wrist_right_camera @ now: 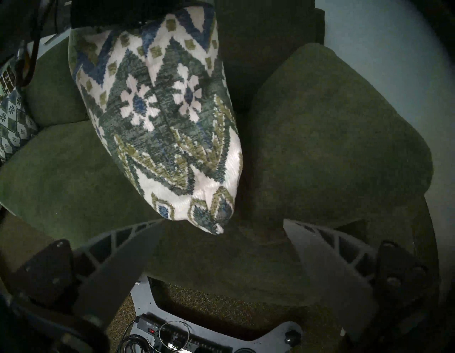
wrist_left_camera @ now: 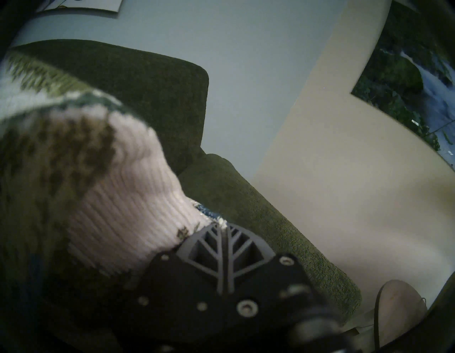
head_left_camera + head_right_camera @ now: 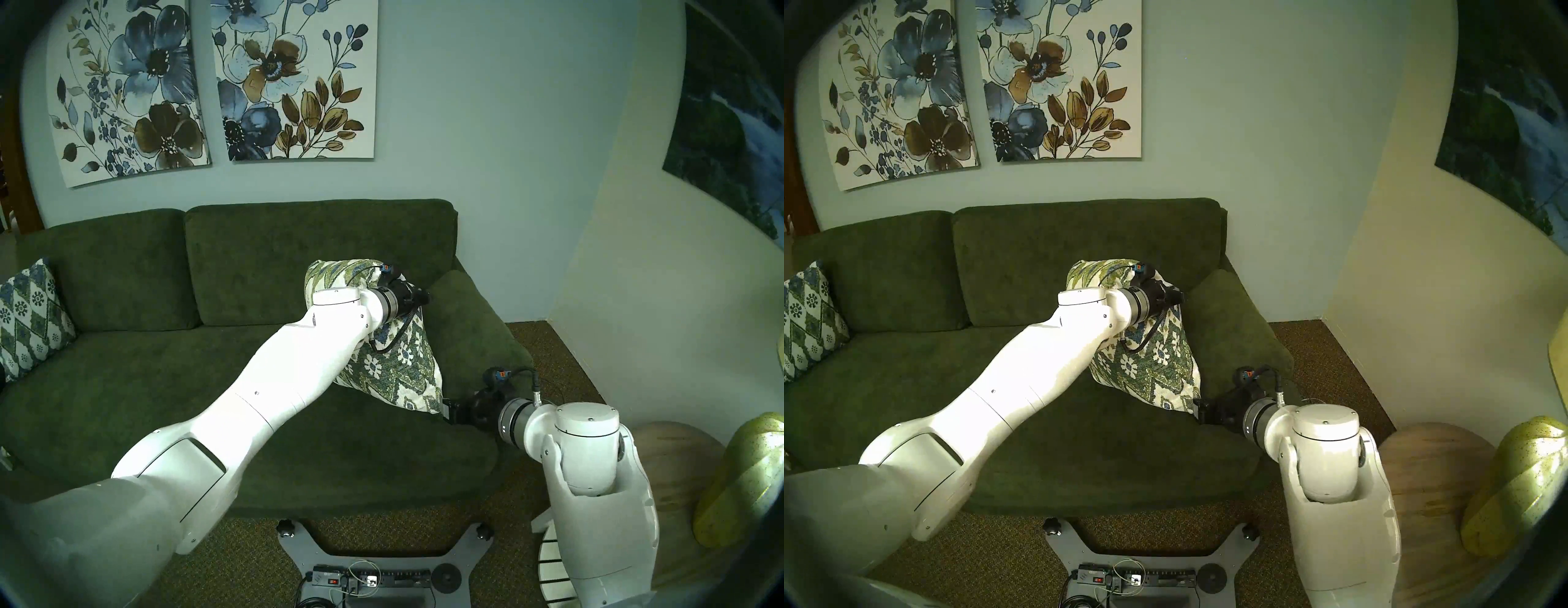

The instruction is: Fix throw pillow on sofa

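Observation:
The throw pillow [image 3: 394,369], cream with green and blue zigzags and flowers, stands tilted on one corner at the right end of the dark green sofa [image 3: 127,382], beside its arm cushion [image 3: 466,322]. My left gripper [image 3: 420,297] is shut on the pillow's upper corner; the left wrist view shows the fingers [image 2: 222,236] pinched on the cream fabric [image 2: 128,197]. My right gripper [image 3: 447,414] is open at the pillow's lower corner. In the right wrist view that corner [image 1: 211,221] hangs between the spread fingertips [image 1: 147,234] without touching them.
A darker diamond-pattern pillow [image 3: 29,318] leans at the sofa's left end. A round wooden side table [image 3: 679,458] and a yellow-green object [image 3: 742,479] stand to the right. My base with a power strip [image 3: 369,577] sits on the carpet in front of the sofa.

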Robot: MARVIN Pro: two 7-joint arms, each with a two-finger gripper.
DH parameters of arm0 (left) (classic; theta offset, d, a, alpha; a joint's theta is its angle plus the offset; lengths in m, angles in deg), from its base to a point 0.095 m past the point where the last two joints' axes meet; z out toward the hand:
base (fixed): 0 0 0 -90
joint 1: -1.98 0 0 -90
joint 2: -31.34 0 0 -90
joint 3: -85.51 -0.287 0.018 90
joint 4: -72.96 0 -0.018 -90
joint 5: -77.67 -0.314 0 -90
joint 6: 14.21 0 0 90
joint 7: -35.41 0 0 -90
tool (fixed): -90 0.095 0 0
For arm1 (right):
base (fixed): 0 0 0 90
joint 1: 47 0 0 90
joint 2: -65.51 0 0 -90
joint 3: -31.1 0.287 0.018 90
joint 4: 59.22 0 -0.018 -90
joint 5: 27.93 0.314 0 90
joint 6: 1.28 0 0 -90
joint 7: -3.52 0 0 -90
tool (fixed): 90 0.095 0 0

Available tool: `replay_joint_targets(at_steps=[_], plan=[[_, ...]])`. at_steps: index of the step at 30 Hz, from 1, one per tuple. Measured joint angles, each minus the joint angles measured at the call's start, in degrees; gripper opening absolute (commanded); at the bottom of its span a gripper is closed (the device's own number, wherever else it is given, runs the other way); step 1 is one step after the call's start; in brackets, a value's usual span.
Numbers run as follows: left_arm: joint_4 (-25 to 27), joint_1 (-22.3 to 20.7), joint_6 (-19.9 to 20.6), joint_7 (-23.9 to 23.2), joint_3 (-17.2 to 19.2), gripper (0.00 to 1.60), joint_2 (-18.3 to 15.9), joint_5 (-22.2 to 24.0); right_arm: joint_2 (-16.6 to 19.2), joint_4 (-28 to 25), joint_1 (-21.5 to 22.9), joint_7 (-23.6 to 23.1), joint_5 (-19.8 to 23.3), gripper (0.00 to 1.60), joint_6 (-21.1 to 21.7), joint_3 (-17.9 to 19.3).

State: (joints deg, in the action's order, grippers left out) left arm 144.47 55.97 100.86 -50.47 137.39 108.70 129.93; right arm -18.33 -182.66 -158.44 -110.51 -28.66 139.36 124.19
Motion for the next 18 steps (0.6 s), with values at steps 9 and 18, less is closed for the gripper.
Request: replay_joint_targets(at_steps=[9, 18], plan=[[2.9, 2.5, 0.9, -1.8, -3.0, 0.00, -1.2, 0.0, 1.2, -7.0, -6.4, -2.3, 1.4, 1.60, 0.4, 3.2], [7.7, 6.1, 2.9, -3.7, -7.1, 0.00, -2.9, 0.0, 1.6, -13.4, -12.1, -4.7, 2.8, 1.60, 1.3, 7.0]])
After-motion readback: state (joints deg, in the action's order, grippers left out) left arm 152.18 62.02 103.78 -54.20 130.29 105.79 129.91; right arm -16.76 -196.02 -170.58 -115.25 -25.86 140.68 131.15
